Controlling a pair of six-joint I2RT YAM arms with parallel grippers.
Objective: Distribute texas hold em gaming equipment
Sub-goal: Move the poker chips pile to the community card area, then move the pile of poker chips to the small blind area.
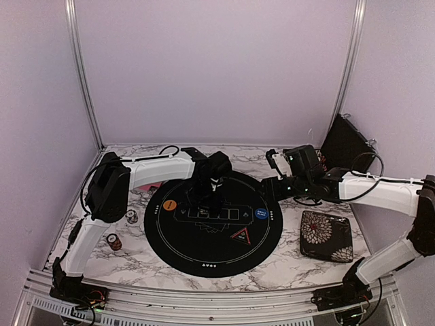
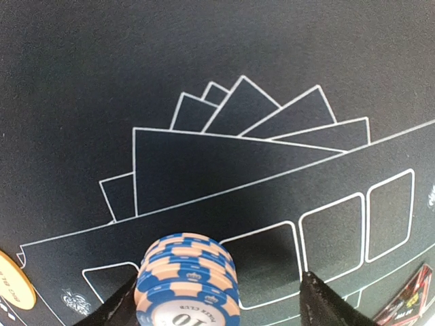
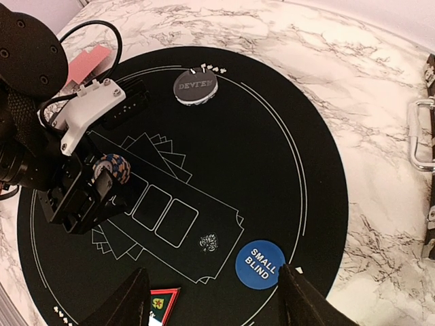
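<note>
My left gripper (image 2: 217, 309) (image 1: 213, 197) is open over the middle of the round black mat (image 1: 204, 255). A blue-and-peach striped chip stack (image 2: 187, 278) stands on the mat between its jaws, close to the left finger; it also shows in the right wrist view (image 3: 112, 168). My right gripper (image 3: 217, 302) (image 1: 274, 190) is open and empty above the mat's right side, near the blue "small blind" button (image 3: 260, 265) (image 1: 262, 215). The orange button (image 1: 169, 204) (image 2: 13, 291), the black triangle marker (image 1: 242, 236) (image 3: 160, 302) and a dark dealer button (image 3: 196, 87) lie on the mat.
Pink-backed cards (image 1: 153, 187) (image 3: 87, 64) lie on the marble left of the mat. Two chip stacks (image 1: 131, 216) (image 1: 113, 241) stand off the mat at the left. The black floral case (image 1: 326, 236) lies right of the mat. A black hard case leans at the back right.
</note>
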